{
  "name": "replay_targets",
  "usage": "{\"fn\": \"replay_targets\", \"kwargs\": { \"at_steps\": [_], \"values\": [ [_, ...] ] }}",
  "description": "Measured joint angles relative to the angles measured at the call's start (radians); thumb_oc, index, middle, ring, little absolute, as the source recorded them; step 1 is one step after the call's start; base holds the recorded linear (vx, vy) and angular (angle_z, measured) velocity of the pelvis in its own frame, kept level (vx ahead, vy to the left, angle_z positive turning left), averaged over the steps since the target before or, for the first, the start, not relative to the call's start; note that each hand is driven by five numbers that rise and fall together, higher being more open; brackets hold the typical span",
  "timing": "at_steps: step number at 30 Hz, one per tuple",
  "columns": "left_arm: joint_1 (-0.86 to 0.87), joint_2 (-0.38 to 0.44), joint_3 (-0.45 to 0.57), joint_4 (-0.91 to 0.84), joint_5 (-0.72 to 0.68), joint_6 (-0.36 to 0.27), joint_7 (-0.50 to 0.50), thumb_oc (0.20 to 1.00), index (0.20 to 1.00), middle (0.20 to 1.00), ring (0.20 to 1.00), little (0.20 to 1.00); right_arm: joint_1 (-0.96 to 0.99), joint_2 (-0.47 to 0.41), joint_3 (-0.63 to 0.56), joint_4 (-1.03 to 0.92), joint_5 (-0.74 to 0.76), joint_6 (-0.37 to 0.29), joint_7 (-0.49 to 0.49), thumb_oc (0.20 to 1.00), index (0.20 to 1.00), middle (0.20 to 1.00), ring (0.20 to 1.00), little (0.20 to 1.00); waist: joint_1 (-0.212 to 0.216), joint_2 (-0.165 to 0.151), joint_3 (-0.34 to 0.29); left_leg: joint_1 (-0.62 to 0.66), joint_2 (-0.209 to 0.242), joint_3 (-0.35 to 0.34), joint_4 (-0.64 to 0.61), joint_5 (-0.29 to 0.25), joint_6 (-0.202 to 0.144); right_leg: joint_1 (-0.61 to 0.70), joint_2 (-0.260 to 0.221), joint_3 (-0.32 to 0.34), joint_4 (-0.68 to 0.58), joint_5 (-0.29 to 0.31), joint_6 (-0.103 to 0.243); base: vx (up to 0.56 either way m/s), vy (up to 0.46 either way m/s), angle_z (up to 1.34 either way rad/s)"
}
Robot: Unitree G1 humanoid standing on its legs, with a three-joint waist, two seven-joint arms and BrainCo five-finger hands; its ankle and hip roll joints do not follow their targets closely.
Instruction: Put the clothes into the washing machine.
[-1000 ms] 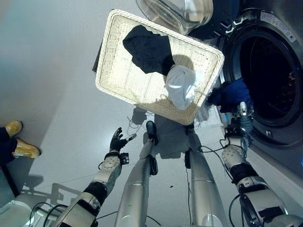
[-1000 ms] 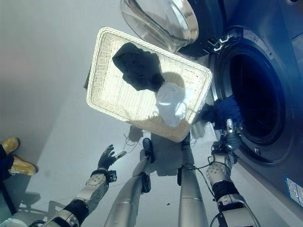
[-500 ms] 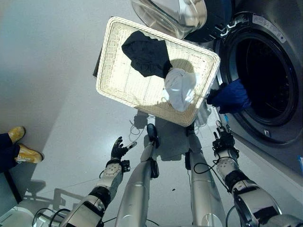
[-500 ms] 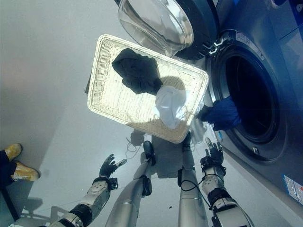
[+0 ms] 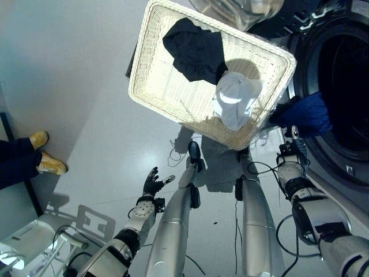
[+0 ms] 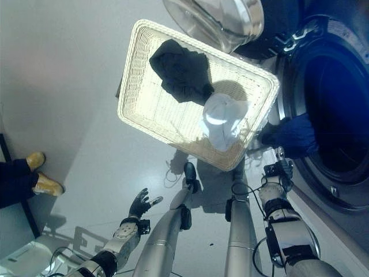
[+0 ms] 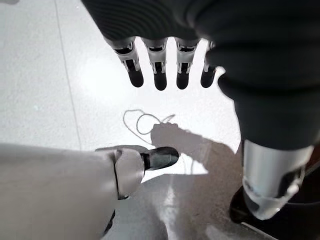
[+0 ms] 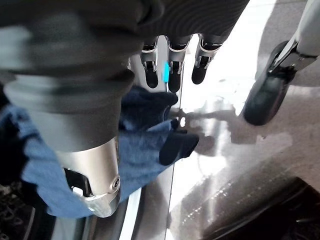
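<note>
A white wicker basket stands on the floor in front of me. In it lie a black garment and a white garment. To its right is the washing machine, with its dark drum opening and its glass door swung open. A blue garment hangs over the drum's lower rim. My right hand is just below it, open, with straight fingers reaching towards the blue cloth. My left hand hovers open over the bare floor, holding nothing.
A person's yellow shoes stand on the floor at the left. A white object sits at the lower left corner. Grey floor stretches left of the basket.
The camera has shifted. My right hand dropped away from the blue garment, then rose back up to just under it. The left hand stays open.
</note>
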Motion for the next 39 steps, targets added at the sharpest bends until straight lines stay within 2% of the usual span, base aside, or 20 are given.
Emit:
{"fn": "replay_targets", "kwargs": {
  "at_steps": [3,7,11,17,22,24,25,32,36,38,39],
  "values": [
    [0.0,0.001,-0.013,-0.032,0.0,0.004,0.014,1.0,1.0,1.0,1.0,1.0,-0.024,-0.015,0.001,-0.001,-0.064,0.0,-0.028,1.0,1.0,1.0,1.0,1.0,0.022,0.0,0.0,-0.035,0.011,-0.006,0.022,-0.003,-0.009,-0.034,0.008,-0.009,0.026,-0.011,-0.013,0.04,-0.096,0.05],
    [0.0,0.024,-0.033,-0.081,0.001,0.007,0.027,1.0,1.0,1.0,1.0,1.0,-0.076,-0.046,0.014,0.0,-0.17,0.002,-0.043,1.0,1.0,1.0,1.0,1.0,0.023,0.0,0.0,-0.086,0.019,-0.021,0.06,-0.012,-0.021,-0.082,0.012,-0.014,0.069,-0.03,-0.024,0.03,-0.07,0.04],
    [-0.005,0.058,-0.04,-0.128,0.0,0.022,0.034,1.0,1.0,1.0,1.0,1.0,-0.126,-0.087,0.048,0.001,-0.209,0.02,-0.029,1.0,1.0,1.0,1.0,1.0,0.033,0.0,0.0,-0.135,0.026,-0.031,0.096,-0.019,-0.03,-0.124,0.012,-0.017,0.093,-0.036,-0.032,0.02,-0.061,0.02],
    [-0.029,0.099,-0.039,-0.152,-0.025,0.043,0.035,1.0,1.0,1.0,1.0,1.0,-0.153,-0.118,0.055,0.003,-0.207,0.035,0.043,1.0,1.0,1.0,1.0,1.0,0.043,0.0,0.0,-0.179,0.031,-0.04,0.13,-0.022,-0.035,-0.154,0.012,-0.03,0.109,-0.037,-0.035,0.01,-0.035,0.04],
    [-0.034,0.135,-0.038,-0.175,-0.04,0.057,0.036,1.0,1.0,1.0,1.0,1.0,-0.17,-0.135,0.042,-0.003,-0.111,0.02,0.105,1.0,1.0,1.0,1.0,1.0,0.042,0.0,0.0,-0.203,0.029,-0.051,0.139,-0.025,-0.038,-0.169,0.015,-0.03,0.112,-0.037,-0.034,0.01,0.003,0.03],
    [-0.034,0.145,-0.038,-0.181,-0.04,0.059,0.036,1.0,1.0,1.0,1.0,1.0,-0.176,-0.136,0.04,-0.016,-0.038,-0.01,0.131,0.263,0.263,0.263,0.263,0.263,0.044,0.0,0.0,-0.218,0.027,-0.052,0.14,-0.024,-0.036,-0.184,0.015,-0.03,0.114,-0.036,-0.034,0.0,0.0,0.0],
    [-0.034,0.146,-0.037,-0.181,-0.04,0.059,0.036,1.0,1.0,1.0,1.0,1.0,-0.179,-0.136,0.039,-0.019,-0.015,-0.019,0.137,0.2,0.2,0.2,0.2,0.2,0.045,0.0,0.0,-0.222,0.027,-0.052,0.142,-0.023,-0.035,-0.188,0.015,-0.03,0.114,-0.036,-0.034,0.0,0.0,0.0],
    [-0.034,0.148,-0.035,-0.182,-0.04,0.055,0.035,1.0,1.0,1.0,1.0,1.0,-0.192,-0.131,-0.025,-0.078,0.369,-0.068,0.171,0.2,0.2,0.2,0.2,0.2,0.046,0.0,0.0,-0.224,0.023,-0.054,0.136,-0.022,-0.033,-0.187,0.017,-0.029,0.104,-0.036,-0.033,0.0,0.0,0.0],
    [-0.033,0.148,-0.037,-0.186,-0.04,0.052,0.035,1.0,1.0,1.0,1.0,1.0,-0.192,-0.112,-0.049,-0.124,0.496,-0.142,0.17,0.2,0.2,0.2,0.2,0.2,0.046,-0.001,0.0,-0.213,0.023,-0.054,0.134,-0.022,-0.032,-0.176,0.018,-0.028,0.099,-0.032,-0.033,-0.02,0.025,-0.02],
    [-0.032,0.148,-0.038,-0.191,-0.04,0.052,0.036,1.0,1.0,1.0,1.0,1.0,-0.186,-0.098,-0.056,-0.153,0.53,-0.192,0.167,0.2,0.2,0.2,0.2,0.2,0.045,-0.001,0.0,-0.191,0.025,-0.054,0.125,-0.021,-0.03,-0.148,0.023,-0.027,0.076,-0.022,-0.03,-0.03,0.019,-0.07],
    [-0.03,0.148,-0.039,-0.195,-0.04,0.05,0.036,1.0,1.0,1.0,1.0,1.0,-0.18,-0.093,-0.057,-0.174,0.539,-0.242,0.16,0.2,0.2,0.2,0.2,0.2,0.041,-0.001,0.0,-0.172,0.025,-0.053,0.114,-0.019,-0.027,-0.126,0.025,-0.026,0.057,-0.013,-0.027,-0.03,0.028,-0.06]
  ]
}}
